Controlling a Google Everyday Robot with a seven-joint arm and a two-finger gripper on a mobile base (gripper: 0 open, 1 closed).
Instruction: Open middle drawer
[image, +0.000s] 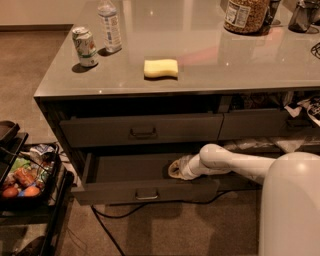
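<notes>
middle drawer (112, 192) pulled out, gripper (175, 170) inside its right part

No text is legible. The jar (245, 15) at the frame's upper right bears a label, the can (85, 46) and bottle (110, 25) at upper left printed wraps, all unreadable. The tool (173, 169) sits in the middle drawer (110, 192), lower centre.

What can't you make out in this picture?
Camera view:
- Gripper, inside the open drawer: what it touches, hidden by its own wrist.
- Jar: top cut off by the upper edge; label too small to read.
- Clutter at right: cut off by the right edge.
- Can: label blurred.
</notes>
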